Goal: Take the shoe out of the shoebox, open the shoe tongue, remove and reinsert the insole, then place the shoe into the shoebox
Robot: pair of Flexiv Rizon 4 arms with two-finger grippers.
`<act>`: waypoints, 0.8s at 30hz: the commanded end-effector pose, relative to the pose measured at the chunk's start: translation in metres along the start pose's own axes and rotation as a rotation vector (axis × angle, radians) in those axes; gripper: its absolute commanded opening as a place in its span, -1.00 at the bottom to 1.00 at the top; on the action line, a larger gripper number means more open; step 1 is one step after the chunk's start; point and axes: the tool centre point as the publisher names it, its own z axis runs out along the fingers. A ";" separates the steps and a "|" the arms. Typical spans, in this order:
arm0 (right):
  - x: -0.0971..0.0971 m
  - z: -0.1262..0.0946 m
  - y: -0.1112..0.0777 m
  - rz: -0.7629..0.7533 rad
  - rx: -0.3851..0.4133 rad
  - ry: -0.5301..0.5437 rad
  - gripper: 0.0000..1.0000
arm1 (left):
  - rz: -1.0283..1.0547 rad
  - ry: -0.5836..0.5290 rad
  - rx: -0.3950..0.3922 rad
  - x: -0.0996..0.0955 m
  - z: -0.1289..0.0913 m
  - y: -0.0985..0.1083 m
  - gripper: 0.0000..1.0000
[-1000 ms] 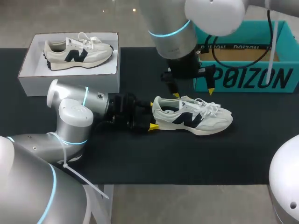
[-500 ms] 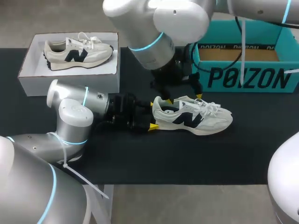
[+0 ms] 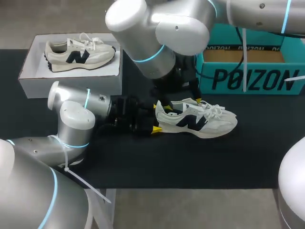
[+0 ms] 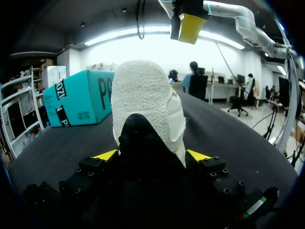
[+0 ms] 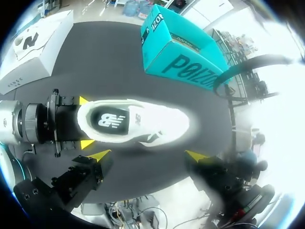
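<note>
A white shoe [image 3: 198, 119] with a dark logo lies on its sole on the black table, toe to the right. My left gripper [image 3: 155, 118] is shut on its heel, one yellow tip on each side. In the left wrist view the heel [image 4: 143, 100] fills the space between the tips of that gripper [image 4: 151, 155]. My right gripper [image 3: 178, 99] hangs open just above the shoe's collar and tongue. From the right wrist view its tips [image 5: 147, 155] stand wide apart over the shoe [image 5: 138, 121], whose insole shows through the opening, with the left gripper [image 5: 85, 121] at the heel.
The teal shoebox [image 3: 252, 71] stands open at the back right, right behind the shoe. A white box [image 3: 71, 76] at the back left holds a second shoe [image 3: 78, 52]. The table mat's front strip is bare.
My right arm has swung left and come down, bringing its open gripper from beside the teal box to just over the shoe's opening. The left arm and the shoe have stayed put.
</note>
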 end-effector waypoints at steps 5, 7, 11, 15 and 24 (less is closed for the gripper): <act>0.005 0.023 0.020 -0.018 0.027 0.020 1.00 | -0.001 0.002 -0.002 -0.002 0.005 0.004 -1.00; 0.007 0.028 0.023 -0.025 0.030 0.020 1.00 | -0.001 0.002 -0.002 -0.002 0.005 0.004 -1.00; 0.009 0.038 0.028 -0.033 0.034 0.021 1.00 | -0.001 0.002 -0.002 -0.002 0.005 0.004 -1.00; 0.012 0.049 0.028 -0.045 0.038 0.021 1.00 | -0.001 0.002 -0.002 -0.002 0.005 0.004 -1.00; 0.021 0.073 0.029 -0.080 0.036 0.004 1.00 | -0.001 0.002 -0.002 -0.002 0.005 0.004 -1.00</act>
